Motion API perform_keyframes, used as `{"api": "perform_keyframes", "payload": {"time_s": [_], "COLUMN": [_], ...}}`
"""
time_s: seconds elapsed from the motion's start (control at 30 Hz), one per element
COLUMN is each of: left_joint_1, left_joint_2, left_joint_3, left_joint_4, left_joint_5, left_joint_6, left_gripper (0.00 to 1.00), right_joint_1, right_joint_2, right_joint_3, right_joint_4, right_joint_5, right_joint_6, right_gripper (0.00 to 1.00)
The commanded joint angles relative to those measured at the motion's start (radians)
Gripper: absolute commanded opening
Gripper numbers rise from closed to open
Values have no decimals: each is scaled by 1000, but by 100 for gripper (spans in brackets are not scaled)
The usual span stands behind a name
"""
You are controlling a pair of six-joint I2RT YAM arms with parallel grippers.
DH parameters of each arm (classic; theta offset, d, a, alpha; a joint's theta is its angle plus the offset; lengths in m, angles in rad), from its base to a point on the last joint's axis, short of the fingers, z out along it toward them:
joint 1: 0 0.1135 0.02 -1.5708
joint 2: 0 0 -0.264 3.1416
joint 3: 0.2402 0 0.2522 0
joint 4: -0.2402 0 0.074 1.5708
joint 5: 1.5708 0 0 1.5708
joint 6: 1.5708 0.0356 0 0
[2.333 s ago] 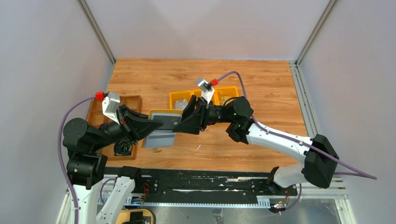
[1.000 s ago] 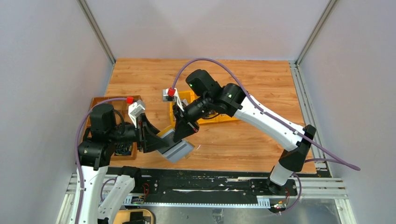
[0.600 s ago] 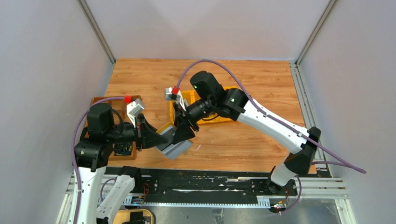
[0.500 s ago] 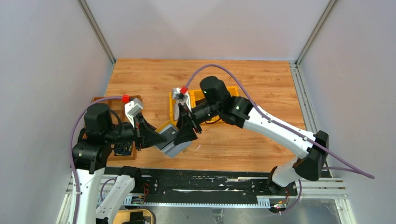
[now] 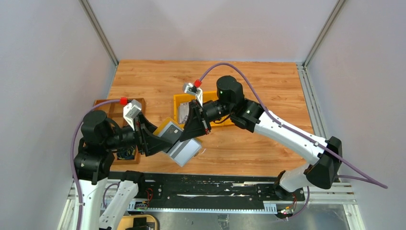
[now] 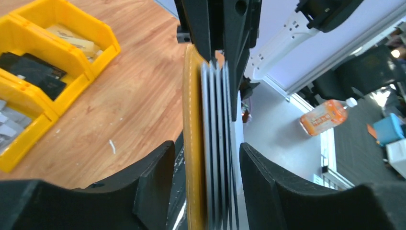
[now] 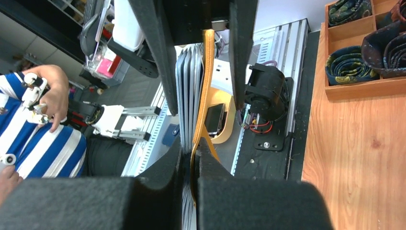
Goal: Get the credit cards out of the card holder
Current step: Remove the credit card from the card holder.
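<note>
Top external view puts the card holder [image 5: 185,151] in the air above the tabletop [image 5: 249,148], just nearer the arm bases than the yellow bin [image 5: 178,101], opened with its grey lining facing up. The right tool [image 7: 190,160] is pressed together on the edge of the mustard cover. The left tool [image 6: 207,153] stands spread, straddling the cover and the grey pocket leaves with a slim gap on each side. I judge the holder light and supple: the cover bows at the pinch and the leaves fan apart, so it will likely twist if held by one flap. A firmer hold would be across the folded spine, leaving the pocket mouths free. Any card, stiff and slick, is best pinched by an exposed edge and drawn along its pocket. Both wrist views show the leaves edge-on, so whether cards sit inside cannot be told. The snap stud is out of sight, and the tools cover the holder's middle from above.
</note>
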Motion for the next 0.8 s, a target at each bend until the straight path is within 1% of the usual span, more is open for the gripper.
{"api": "perform_keyframes", "payload": {"time_s": [0.0,0.03,0.1,0.17,0.23,0.3,0.37,0.4,0.47,0.5,0.53,0.63,0.7,0.73,0.77], "left_joint_1": [-1,-1,-1,-1,-1,-1,-1,-1,-1,-1,-1,-1,-1,-1,-1], "left_joint_2": [41,49,66,80,85,80,74,73,70,68,62,45,33,29,25], "left_joint_3": [-7,-7,-8,-8,-14,-29,-44,-48,-37,-34,-29,-19,-14,-12,-10], "left_joint_4": [-33,-41,-51,-53,-53,-54,-56,-58,-59,-62,-62,-62,-62,-62,-62], "left_joint_5": [123,145,186,215,225,206,171,138,52,17,11,33,44,48,53], "left_joint_6": [19,30,35,31,31,38,34,26,13,12,12,6,-2,-3,-5], "left_gripper": [57,56,52,46,43,41,39,35,20,15,13,11,6,4,1], "right_joint_1": [2,4,7,8,11,18,30,35,39,39,39,39,39,39,39], "right_joint_2": [49,61,95,117,142,166,183,191,203,204,206,221,232,239,245], "right_joint_3": [185,218,269,311,356,402,439,453,481,486,489,511,528,530,537], "right_joint_4": [-451,-534,-650,-723,-786,-834,-861,-868,-881,-881,-879,-896,-902,-903,-902], "right_joint_5": [-47,-42,-35,-17,-4,13,20,24,21,21,21,19,5,3,4], "right_joint_6": [-325,-376,-461,-507,-546,-575,-597,-601,-608,-611,-614,-624,-632,-634,-637], "right_gripper": [0,0,0,0,0,0,0,0,0,0,0,0,0,1,4]}}
